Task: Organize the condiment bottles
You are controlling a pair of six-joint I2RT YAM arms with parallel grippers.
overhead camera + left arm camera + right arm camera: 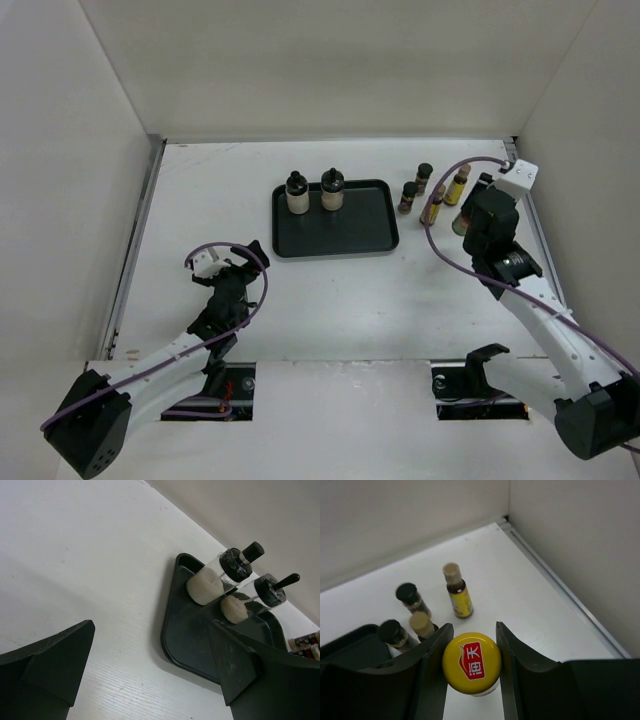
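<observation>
Two squat cream bottles [296,193] with black caps stand side by side at the rear left of the black tray [350,235]; this portion appears complete. Five bottles are off the tray, grouped just beside its right edge: two dark-capped brown bottles [424,176], two slim yellow-labelled bottles [459,185] and one yellow-capped bottle [471,663]. Right gripper [473,630] is closed on the yellow-capped bottle, one finger against each side of the cap. Whether that bottle is clear of the table [200,200] cannot be determined from these views. Left gripper [150,630] is spread wide, holds nothing, and hangs near the front-left corner of the tray. Remaining, by estimate: transfer the gripped bottle, then the other four.
</observation>
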